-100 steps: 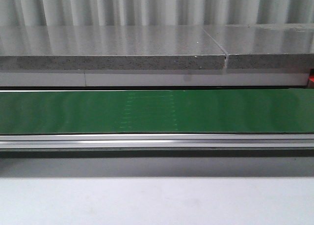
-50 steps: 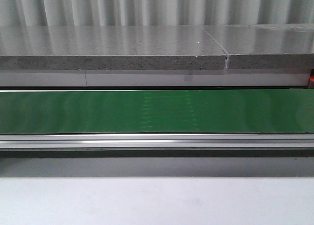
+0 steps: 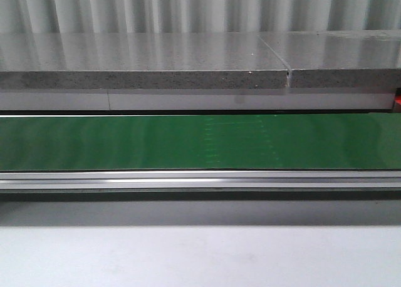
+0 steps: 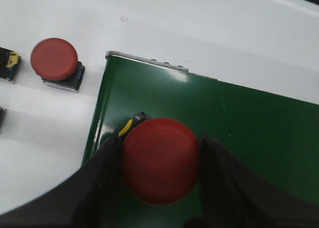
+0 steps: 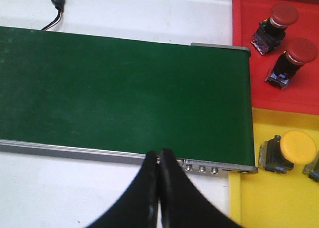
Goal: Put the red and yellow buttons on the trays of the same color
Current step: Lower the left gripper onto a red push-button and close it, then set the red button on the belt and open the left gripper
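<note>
left pincer (image 4: 160, 188) pinching round red plastic push button (image 4: 160, 160) over green conveyor belt (image 4: 249, 123) end | right pincer (image 5: 158, 175) pressed together, empty | I judge button light, rigid, smooth-domed; grip its sides

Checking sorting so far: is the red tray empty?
No. Two red buttons stand on the red tray.

You have one round red mushroom-head push button (image 4: 160, 160) upright over the green belt's end, another red one (image 4: 55, 61) standing on the white table beside it. Two red buttons (image 5: 275, 21) (image 5: 291, 59) stand upright in the red plastic tray (image 5: 244, 49); a yellow-capped button (image 5: 290, 149) lies in the yellow tray (image 5: 264, 203).
</note>
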You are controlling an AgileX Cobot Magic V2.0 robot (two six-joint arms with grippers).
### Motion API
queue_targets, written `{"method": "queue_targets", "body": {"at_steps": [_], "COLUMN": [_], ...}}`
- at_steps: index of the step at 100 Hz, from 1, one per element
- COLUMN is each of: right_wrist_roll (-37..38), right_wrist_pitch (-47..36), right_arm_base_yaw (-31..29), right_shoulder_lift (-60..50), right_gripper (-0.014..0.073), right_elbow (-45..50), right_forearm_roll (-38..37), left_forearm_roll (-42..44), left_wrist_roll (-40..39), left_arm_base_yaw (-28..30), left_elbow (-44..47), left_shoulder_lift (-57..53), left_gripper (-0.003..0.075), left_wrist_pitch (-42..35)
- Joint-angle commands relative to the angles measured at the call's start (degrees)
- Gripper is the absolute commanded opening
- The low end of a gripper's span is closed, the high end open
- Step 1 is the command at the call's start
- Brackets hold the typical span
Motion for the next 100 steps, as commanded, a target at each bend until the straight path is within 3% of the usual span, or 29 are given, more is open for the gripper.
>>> {"method": "queue_targets", "body": {"at_steps": [1, 57, 68, 100], "right_wrist_roll": [-0.5, -0.5, -0.5, -0.5], "right_wrist_pitch": [-3.0, -3.0, -3.0, -3.0], "right_arm_base_yaw": [0.3, 0.3, 0.3, 0.3], "right_shoulder_lift": [-0.4, -0.4, -0.4, -0.4], "right_gripper": [-0.0067, -0.0067, -0.0067, -0.0067], "right_elbow": [-1.6, -1.6, -1.6, -1.6], "right_forearm_roll": [0.2, 0.2, 0.2, 0.2], "left_forearm_roll": [-0.7, 0.8, 0.8, 0.8], "left_wrist_roll": [0.4, 0.4, 1.2, 1.7], "left_arm_base_yaw": [-1.1, -1.1, -1.1, -1.6], "left_elbow": [-0.2, 2.3, 2.3, 2.3], "left_shoulder_lift": [-1.1, 0.0, 0.0, 0.0], "left_gripper": [-0.002, -0.0009, 0.0086, 0.0487], "left_wrist_pitch": [-3.7, -4.6, -4.0, -2.9]}}
